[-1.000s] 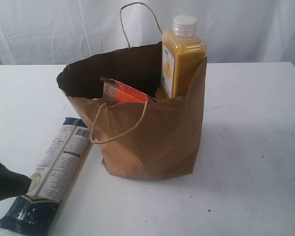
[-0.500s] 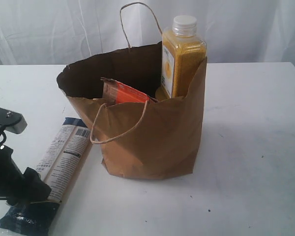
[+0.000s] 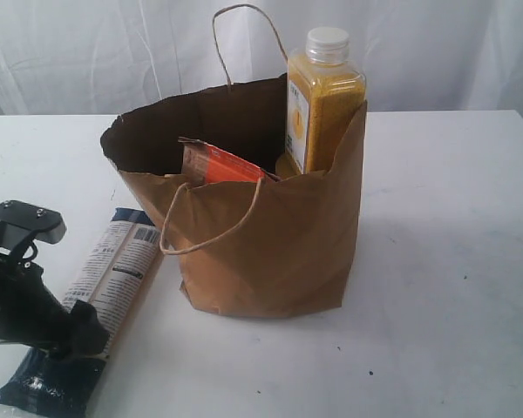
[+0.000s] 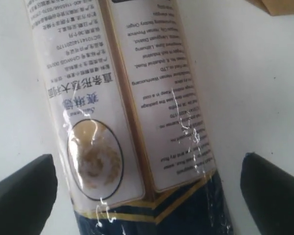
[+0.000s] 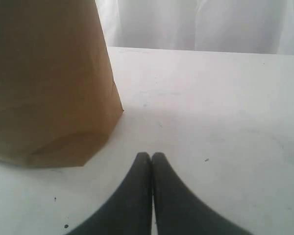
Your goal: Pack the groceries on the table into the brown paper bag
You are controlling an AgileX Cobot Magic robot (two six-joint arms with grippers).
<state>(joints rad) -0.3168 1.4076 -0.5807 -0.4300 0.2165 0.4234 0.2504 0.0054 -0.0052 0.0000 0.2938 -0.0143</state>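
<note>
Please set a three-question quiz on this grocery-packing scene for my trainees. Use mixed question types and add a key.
1. True or false: the yellow-grain bottle and the red-orange pouch both sit inside the brown paper bag.
2. Which grocery lies on the table beside the bag? A) long navy-cream packet B) yellow-grain bottle C) red-orange pouch
3. Fill in: the ___ gripper's jaws stand open on either side of the packet.
Key: 1 true; 2 A; 3 left. The left gripper is open and the right gripper is shut.
</note>
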